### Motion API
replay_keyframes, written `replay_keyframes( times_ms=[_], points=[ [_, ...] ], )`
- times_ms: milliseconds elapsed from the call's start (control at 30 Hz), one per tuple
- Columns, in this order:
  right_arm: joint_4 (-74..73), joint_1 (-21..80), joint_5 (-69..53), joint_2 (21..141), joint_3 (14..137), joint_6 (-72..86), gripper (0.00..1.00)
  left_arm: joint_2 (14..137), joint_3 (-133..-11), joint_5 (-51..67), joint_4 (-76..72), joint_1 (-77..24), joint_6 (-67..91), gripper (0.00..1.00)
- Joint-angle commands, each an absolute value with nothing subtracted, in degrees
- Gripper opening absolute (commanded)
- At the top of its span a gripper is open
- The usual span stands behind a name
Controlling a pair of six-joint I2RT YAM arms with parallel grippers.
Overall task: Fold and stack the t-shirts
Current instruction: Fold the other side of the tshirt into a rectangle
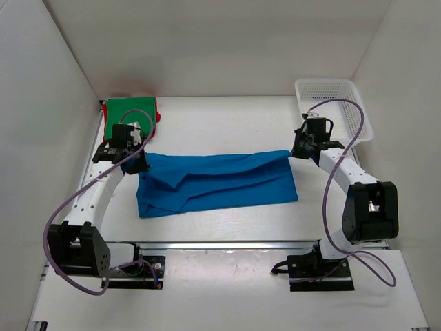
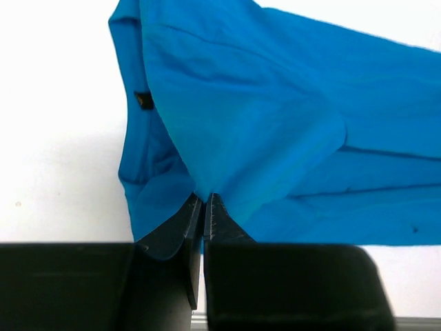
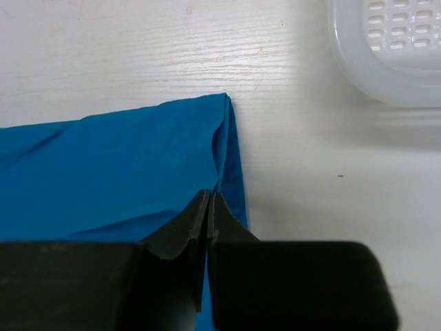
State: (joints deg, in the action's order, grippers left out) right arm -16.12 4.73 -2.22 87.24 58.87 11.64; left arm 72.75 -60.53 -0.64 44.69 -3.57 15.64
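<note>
The left gripper [image 2: 204, 207] is pinched tight on a fold at the left end of the bright blue t-shirt [image 1: 217, 183], and the right gripper [image 3: 210, 205] is clamped on its right edge. The shirt lies stretched across mid-table. The green t-shirt [image 1: 127, 112] sits far left, with a red cloth edge [image 1: 158, 116] beside it.

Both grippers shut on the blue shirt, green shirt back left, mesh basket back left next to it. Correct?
Basket's wrong: the white mesh basket sits back right, near the right gripper, not by the green shirt; top external view shows it. The rest holds: the left gripper is also shut on the blue shirt.
</note>
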Motion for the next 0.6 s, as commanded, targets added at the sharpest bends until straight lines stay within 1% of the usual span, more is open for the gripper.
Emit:
replay_keyframes(
  times_ms=[0,367,567],
  points=[
    [-13.7,4.3,-2.5,84.7,57.5,10.3,0.0,68.0,-58.8,-0.7,46.5,-4.0,15.0,0.0],
    [-13.7,3.7,-3.2,84.9,53.6,9.8,0.0,63.7,-52.0,-0.4,47.3,-4.4,14.4,0.0],
    [-13.9,3.4,-3.1,84.3,52.0,10.5,0.0,64.9,-49.4,-1.6,45.2,-4.3,14.5,0.0]
  ],
)
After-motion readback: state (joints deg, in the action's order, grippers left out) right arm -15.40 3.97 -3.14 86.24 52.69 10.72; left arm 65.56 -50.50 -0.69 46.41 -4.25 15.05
